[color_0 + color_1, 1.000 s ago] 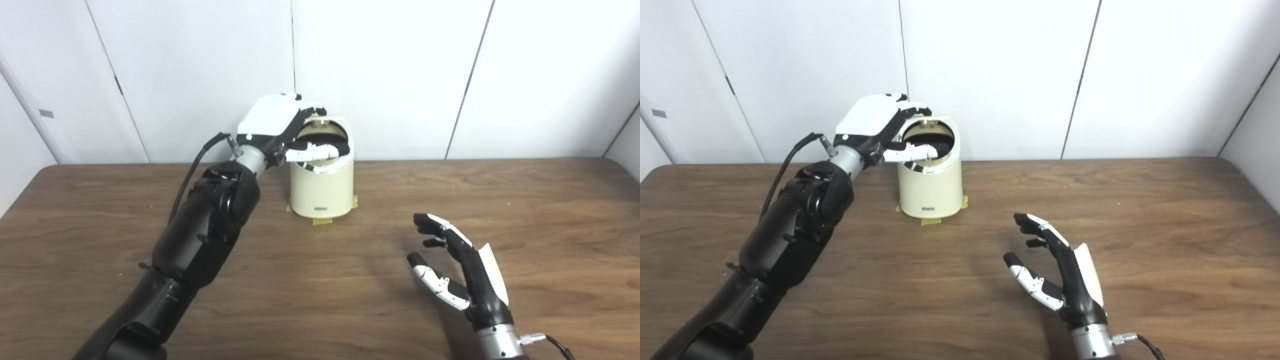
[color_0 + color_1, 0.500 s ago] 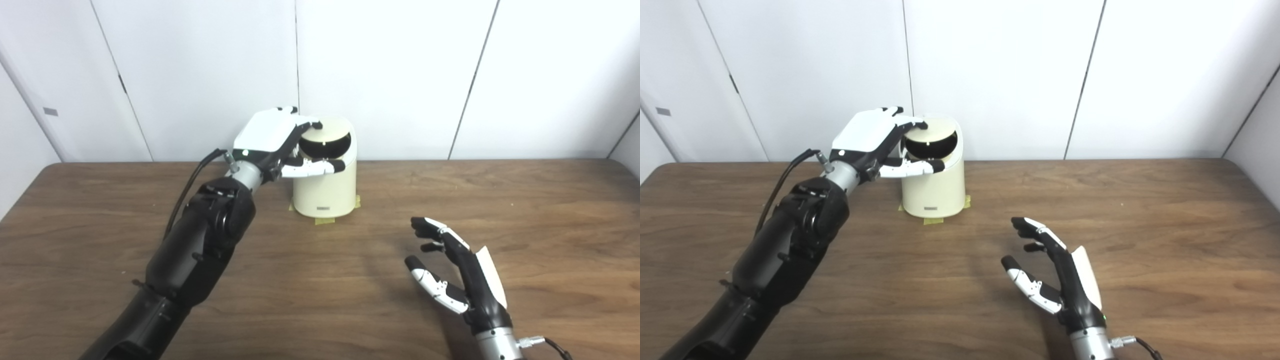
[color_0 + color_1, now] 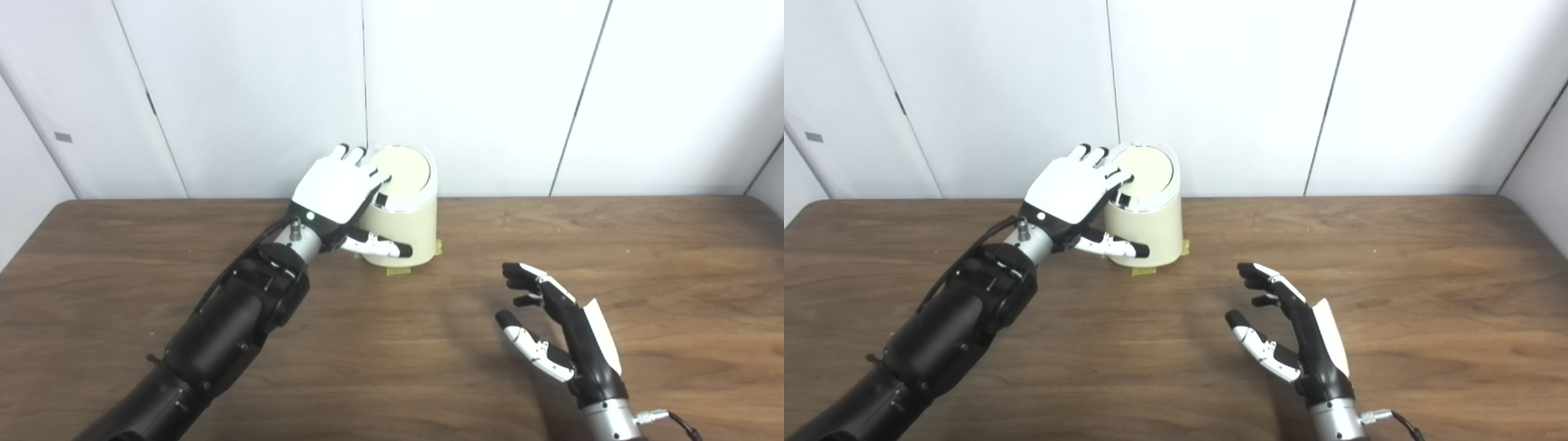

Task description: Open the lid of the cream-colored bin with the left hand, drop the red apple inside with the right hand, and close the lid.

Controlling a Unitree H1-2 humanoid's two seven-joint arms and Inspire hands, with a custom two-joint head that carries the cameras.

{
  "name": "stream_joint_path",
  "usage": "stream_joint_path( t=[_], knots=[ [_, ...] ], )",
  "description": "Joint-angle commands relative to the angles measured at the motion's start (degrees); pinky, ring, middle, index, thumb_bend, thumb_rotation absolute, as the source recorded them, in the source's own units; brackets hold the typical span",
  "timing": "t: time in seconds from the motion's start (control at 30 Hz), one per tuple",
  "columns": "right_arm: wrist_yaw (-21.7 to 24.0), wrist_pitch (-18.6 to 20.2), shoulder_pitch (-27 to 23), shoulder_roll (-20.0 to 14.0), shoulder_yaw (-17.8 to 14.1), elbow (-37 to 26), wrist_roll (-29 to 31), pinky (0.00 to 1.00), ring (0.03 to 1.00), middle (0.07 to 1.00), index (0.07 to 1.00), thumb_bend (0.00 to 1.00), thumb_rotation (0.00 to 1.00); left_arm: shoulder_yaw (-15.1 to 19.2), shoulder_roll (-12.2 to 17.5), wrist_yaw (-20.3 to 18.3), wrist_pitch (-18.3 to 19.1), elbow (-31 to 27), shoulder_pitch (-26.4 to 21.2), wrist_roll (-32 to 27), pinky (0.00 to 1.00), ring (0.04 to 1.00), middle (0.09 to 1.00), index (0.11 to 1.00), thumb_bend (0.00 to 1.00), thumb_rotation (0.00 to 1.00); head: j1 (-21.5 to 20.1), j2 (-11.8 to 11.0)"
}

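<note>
Resting on bin (image 3: 409, 226) lid (image 3: 399, 169): L hand (image 3: 334, 193).

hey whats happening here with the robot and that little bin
A humanoid robot is working at a wooden table with a cream-colored bin taped down near the wall. Its left hand rests spread, fingertips on the edge of the lid, which lies flat and shut. The right hand hovers open and empty over the table, off to the right of the bin. No apple is in sight; whether it is inside the bin cannot be told.
</note>
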Motion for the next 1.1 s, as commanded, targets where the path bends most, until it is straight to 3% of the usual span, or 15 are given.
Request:
stream_joint_path(
  t=[0.0,0.23,0.43,0.53,0.6,0.67,0.8,0.97,1.07],
  knots=[
    [-0.4,-0.2,-0.1,1.1,0.0,-2.5,0.2,0.65,0.761,0.786,0.773,0.23,0.55,-1.4,2.4,-1.5,-1.9,3.3,-0.4,1.9,1.0,0.969,0.867,0.835,0.82,0.89,0.1,0.2],
    [-0.1,-0.1,-0.2,1.2,0.2,-2.6,1.5,0.67,0.768,0.789,0.776,0.23,0.51,-3.1,3.5,-2.5,-4.5,4.2,-0.1,4.7,1.0,0.977,0.884,0.855,0.81,0.86,0.1,0.3],
    [-0.1,0.4,-0.1,1.3,0.4,-2.6,1.5,0.68,0.772,0.792,0.779,0.24,0.52,-1.4,2.6,-1.1,-3.4,3.8,0.5,3.9,1.0,0.972,0.887,0.861,0.78,0.89,0.1,0.3],
    [-0.4,0.4,-0.2,1.2,0.4,-2.6,1.3,0.67,0.769,0.79,0.778,0.23,0.53,2.7,0.8,0.2,-1.9,1.6,1.7,-0.3,1.0,0.989,0.916,0.883,0.74,0.9,0.1,0.3],
    [-0.5,0.1,-0.2,1.2,0.4,-2.4,1.2,0.66,0.765,0.787,0.776,0.24,0.54,6.8,-1.8,-0.2,1.0,-2.1,3.0,-4.0,1.0,0.998,0.983,0.975,0.67,0.96,0.0,0.4],
    [-0.3,0.6,-0.2,1.1,0.4,-2.7,1.3,0.66,0.765,0.788,0.776,0.24,0.55,10.7,-4.7,-0.4,3.6,-5.9,4.3,-7.7,1.0,1.0,0.997,0.995,0.62,0.98,-0.1,0.4],
    [-0.2,0.1,-0.2,0.8,0.1,-2.4,2.0,0.67,0.768,0.789,0.777,0.24,0.54,16.0,-8.8,1.3,5.5,-12.8,7.5,-13.0,1.0,1.0,1.0,1.0,0.55,0.98,0.0,0.4],
    [-0.1,0.2,-0.2,0.6,-0.1,-2.0,2.5,0.67,0.765,0.785,0.77,0.24,0.54,21.0,-12.5,7.9,1.5,-17.0,11.8,-22.9,1.0,1.0,1.0,1.0,0.47,0.98,0.1,0.3],
    [-0.1,0.3,-0.1,0.6,0.0,-2.1,2.1,0.67,0.766,0.785,0.771,0.24,0.54,23.7,-14.5,13.5,-3.7,-17.8,15.0,-29.6,1.0,1.0,1.0,1.0,0.45,1.0,0.0,0.2]
  ],
)
